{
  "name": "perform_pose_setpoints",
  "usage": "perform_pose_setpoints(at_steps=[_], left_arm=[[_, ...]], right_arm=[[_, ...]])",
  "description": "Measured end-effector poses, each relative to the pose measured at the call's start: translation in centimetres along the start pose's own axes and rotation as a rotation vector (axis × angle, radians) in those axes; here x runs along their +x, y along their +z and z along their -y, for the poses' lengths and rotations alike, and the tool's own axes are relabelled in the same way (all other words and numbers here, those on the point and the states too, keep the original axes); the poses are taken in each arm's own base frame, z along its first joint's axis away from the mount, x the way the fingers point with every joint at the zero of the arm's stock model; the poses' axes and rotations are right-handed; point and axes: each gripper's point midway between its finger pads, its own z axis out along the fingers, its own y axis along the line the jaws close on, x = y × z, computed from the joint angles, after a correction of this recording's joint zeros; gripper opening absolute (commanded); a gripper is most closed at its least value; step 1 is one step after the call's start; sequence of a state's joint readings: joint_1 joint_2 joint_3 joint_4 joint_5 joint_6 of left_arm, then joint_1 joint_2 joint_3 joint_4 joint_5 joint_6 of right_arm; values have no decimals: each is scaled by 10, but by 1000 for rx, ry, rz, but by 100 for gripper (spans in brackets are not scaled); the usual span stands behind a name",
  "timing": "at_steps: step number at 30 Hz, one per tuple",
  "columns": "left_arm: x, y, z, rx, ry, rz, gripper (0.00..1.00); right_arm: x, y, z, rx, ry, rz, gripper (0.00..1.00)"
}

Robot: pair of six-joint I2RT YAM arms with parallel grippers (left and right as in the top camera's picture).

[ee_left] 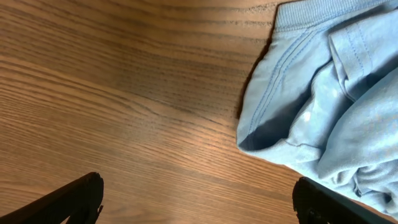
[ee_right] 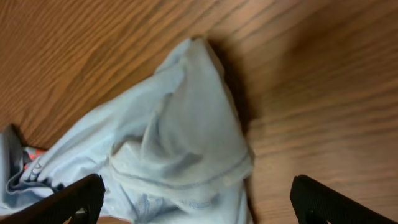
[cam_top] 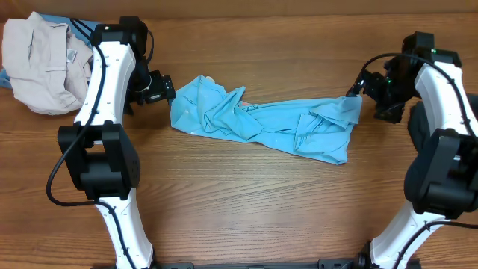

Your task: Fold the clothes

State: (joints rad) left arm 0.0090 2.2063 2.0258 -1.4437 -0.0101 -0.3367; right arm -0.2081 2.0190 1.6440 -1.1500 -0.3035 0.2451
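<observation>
The clothes, a light sky-blue T-shirt (cam_top: 261,119), lie crumpled in a long strip across the middle of the wooden table. My left gripper (cam_top: 166,90) hovers at the shirt's left end. In the left wrist view its jaws (ee_left: 199,202) stand wide open over bare wood, with the shirt's ribbed hem (ee_left: 323,93) to the right. At the shirt's right end is my right gripper (cam_top: 357,91). In the right wrist view it (ee_right: 196,202) is open, its fingers far apart on either side of a raised fold of the shirt (ee_right: 180,143), not pinching it.
A heap of beige clothing (cam_top: 41,63) lies at the back left corner, beside the left arm, with a sliver of blue fabric (cam_top: 6,77) under it. Bare wood (cam_top: 246,202) runs in front of the shirt.
</observation>
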Motion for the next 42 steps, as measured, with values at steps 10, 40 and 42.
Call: perform_pose_setpoints(at_steps=[10,40,42], left_arm=[[1,0,0,-1,0,-3,100],[2,0,-1,-4,4,-9,100],[2,0,-1,-4,4,-10,100]], right_arm=[[19,44,0,-56,21,-33,92],[7,30,-52,-68,-83,36,17],[7,30,-52,-67,-82,35,4]])
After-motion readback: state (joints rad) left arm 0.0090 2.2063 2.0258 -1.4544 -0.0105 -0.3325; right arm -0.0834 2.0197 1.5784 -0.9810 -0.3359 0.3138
